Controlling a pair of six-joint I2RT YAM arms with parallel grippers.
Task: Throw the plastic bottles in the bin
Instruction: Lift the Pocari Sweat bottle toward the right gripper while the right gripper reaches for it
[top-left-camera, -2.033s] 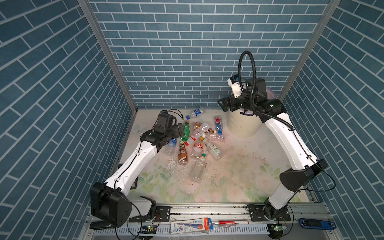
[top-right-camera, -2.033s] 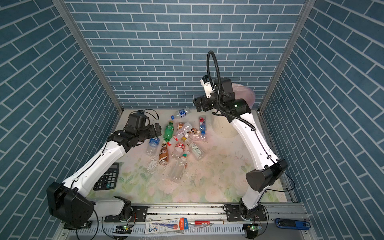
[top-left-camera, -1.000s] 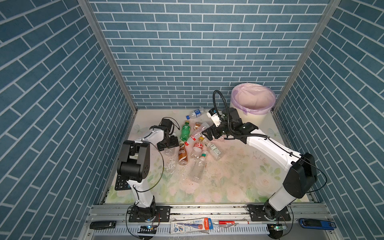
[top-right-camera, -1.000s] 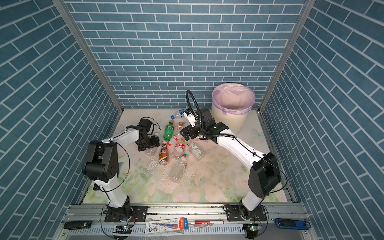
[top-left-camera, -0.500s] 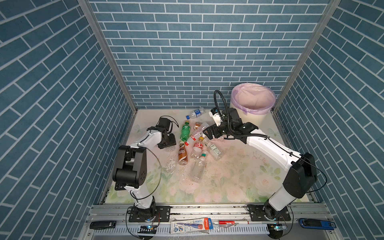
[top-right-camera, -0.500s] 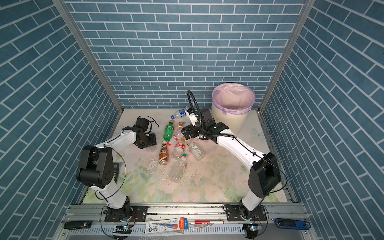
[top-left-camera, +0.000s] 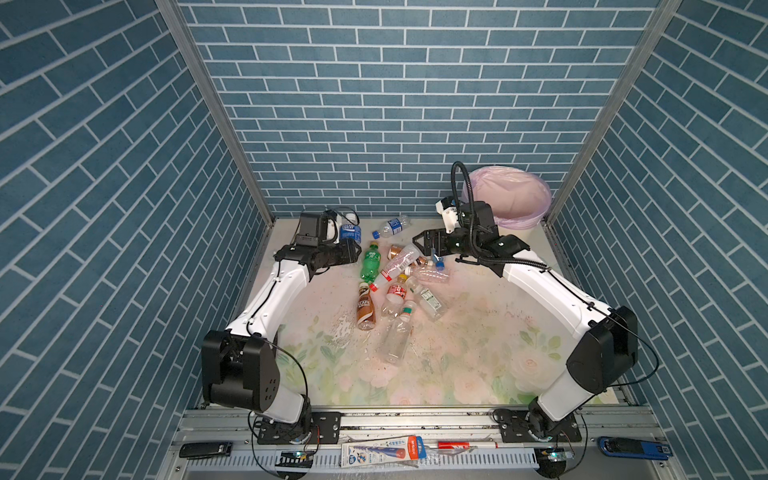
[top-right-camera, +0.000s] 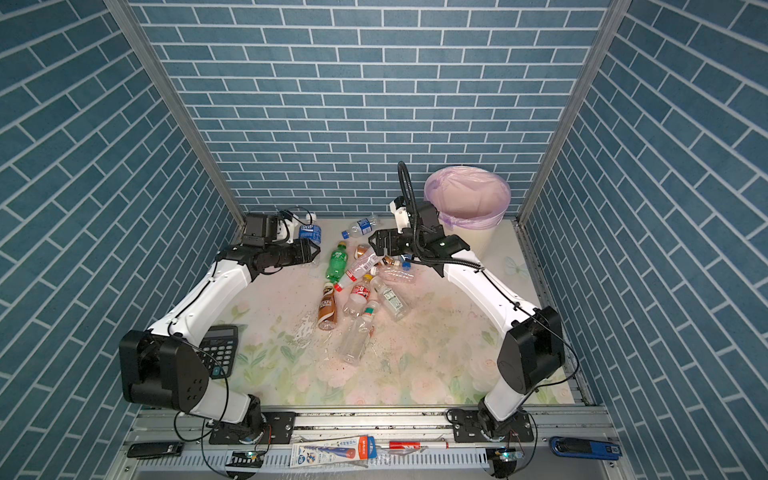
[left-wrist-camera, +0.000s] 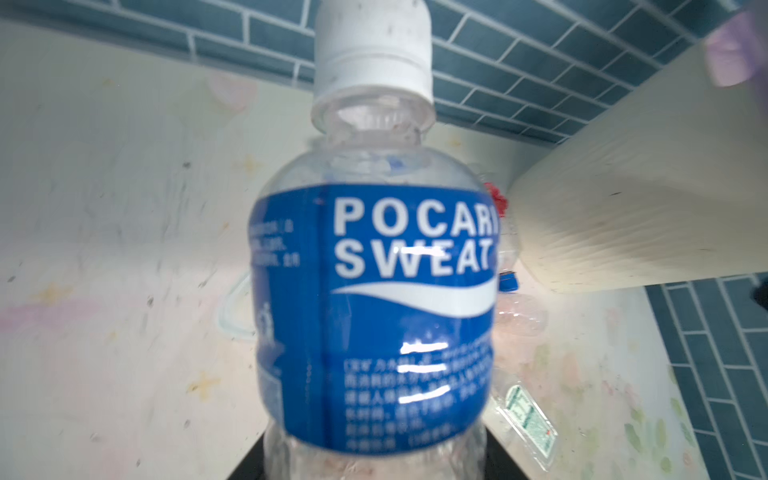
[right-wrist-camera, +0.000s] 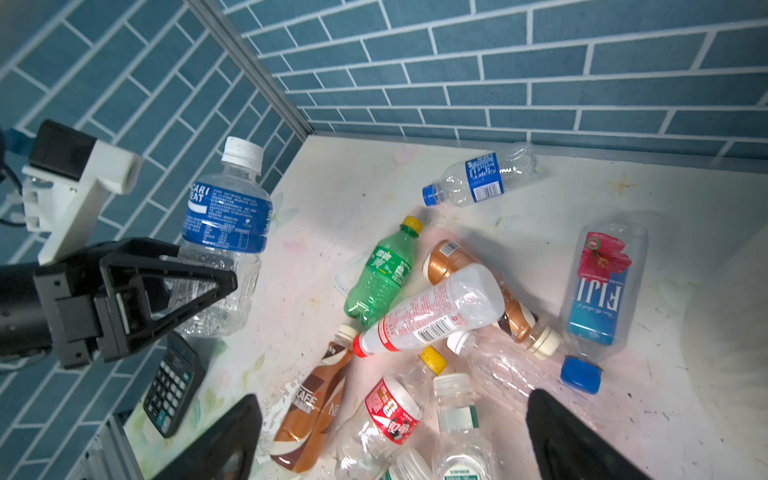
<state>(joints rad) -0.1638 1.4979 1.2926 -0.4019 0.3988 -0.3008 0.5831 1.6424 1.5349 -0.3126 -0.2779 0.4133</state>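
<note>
I have the Pocari bottle (right-wrist-camera: 226, 216), clear with a blue label and white cap, upright in my left gripper (top-right-camera: 313, 250) at far left. The other bottles (top-left-camera: 395, 291) lie heaped mid-table, among them a green bottle (top-left-camera: 370, 262) and a brown bottle (top-left-camera: 365, 307). The lilac-lined bin (top-right-camera: 486, 239) stands far right.

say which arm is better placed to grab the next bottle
Right, probably: the right gripper hangs open and empty above the loose bottles, while the left gripper is shut on the Pocari Sweat bottle.

Overhead stereo pair, two close wrist views
</note>
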